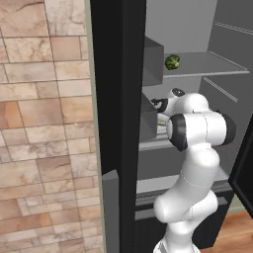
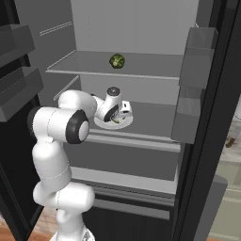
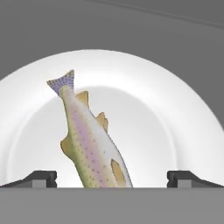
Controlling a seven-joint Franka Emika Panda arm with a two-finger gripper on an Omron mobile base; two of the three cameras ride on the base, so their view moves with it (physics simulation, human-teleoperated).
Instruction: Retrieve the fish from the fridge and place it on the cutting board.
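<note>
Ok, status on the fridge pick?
Gripper open, over round white plate on middle fridge shelf. Small spotted fish on plate between fingertips, not gripped. Nothing in the way.

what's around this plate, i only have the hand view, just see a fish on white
Observer: The plate sits on the middle shelf of the open fridge.
Operator: anything else in there
Observer: A round dark green item sits on the shelf above, well apart from the plate.
Operator: how's the arm coming in
Observer: It reaches in from the front, with the gripper low over the plate and angled down at it.
Operator: jaws look wide to me, fish between them?
Observer: Yes, the fish lies between the open fingertips, not yet gripped. One more thing: door bins stand to the right of the shelf.
</note>
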